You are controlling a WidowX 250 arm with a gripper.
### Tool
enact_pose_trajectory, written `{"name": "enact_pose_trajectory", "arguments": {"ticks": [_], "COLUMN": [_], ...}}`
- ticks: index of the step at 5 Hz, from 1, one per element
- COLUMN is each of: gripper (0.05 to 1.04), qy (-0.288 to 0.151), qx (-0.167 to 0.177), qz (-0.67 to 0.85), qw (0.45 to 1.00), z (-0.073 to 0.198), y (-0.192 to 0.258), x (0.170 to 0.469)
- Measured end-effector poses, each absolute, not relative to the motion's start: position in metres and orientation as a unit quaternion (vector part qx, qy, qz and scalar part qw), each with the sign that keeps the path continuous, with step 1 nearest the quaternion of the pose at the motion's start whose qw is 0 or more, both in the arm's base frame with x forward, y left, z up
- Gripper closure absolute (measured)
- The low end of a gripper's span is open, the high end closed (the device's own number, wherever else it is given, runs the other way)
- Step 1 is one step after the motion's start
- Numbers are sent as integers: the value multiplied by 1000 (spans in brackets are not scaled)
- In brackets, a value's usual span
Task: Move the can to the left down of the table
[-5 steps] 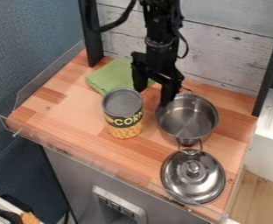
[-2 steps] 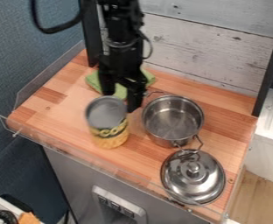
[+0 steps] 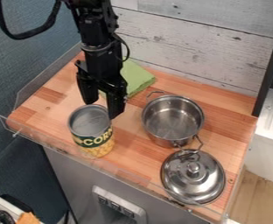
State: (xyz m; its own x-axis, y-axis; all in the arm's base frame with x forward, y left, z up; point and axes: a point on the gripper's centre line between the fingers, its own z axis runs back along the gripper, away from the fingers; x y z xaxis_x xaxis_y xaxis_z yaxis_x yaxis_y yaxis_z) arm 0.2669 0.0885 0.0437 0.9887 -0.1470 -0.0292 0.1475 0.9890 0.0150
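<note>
Can (image 3: 93, 141) near the front edge, gripper (image 3: 101, 110) just behind

The can stood upright, towards the left corner of the table (image 3: 51, 109). It had a grey top, a dark green band and yellow kernels pictured below. Behind its rim, the gripper's two fingers were spread apart; whether they touched the can, I could not tell.

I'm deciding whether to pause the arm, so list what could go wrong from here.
The can stands near the front edge of the table, so pushing it too far might press it against the clear guard.

The gripper has its fingertips by the can's upper rim, at the back and right; a push that high could tip it.
</note>
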Motion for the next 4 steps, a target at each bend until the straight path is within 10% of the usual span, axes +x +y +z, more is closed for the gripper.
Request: {"name": "enact_pose_trajectory", "arguments": {"ticks": [4], "gripper": [83], "qy": [-2], "qx": [22], "qz": [-68], "qw": [997], "z": [71], "y": [78], "x": [261]}}
